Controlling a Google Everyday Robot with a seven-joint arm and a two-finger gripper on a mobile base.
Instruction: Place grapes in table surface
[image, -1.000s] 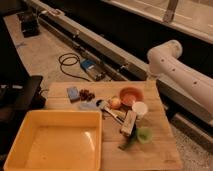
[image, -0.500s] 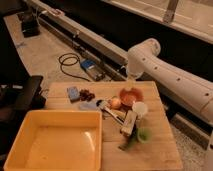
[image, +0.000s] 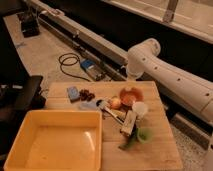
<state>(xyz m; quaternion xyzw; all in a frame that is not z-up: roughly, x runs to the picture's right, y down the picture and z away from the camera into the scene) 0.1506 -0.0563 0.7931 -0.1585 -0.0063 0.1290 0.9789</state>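
The grapes (image: 87, 94), a small dark reddish-purple cluster, lie on the table surface (image: 156, 146) near its far left edge, right of a blue block (image: 73, 93). My white arm (image: 165, 75) reaches in from the right. The gripper (image: 130, 83) hangs at the arm's end over the table's far edge, high above the table. It is well above and a few hand widths to the right of the grapes and does not touch them.
A big yellow tray (image: 20, 150) fills the table's front left. A yellow-red fruit (image: 115, 103), a white cup (image: 139, 108), a green cup (image: 145, 134) and several utensils (image: 128, 123) sit mid-table. A cable coil (image: 67, 62) lies on the floor behind.
The arm has swung left from the table's right side, bringing the gripper over the far edge near the orange bowl. The grapes and other objects have not moved.
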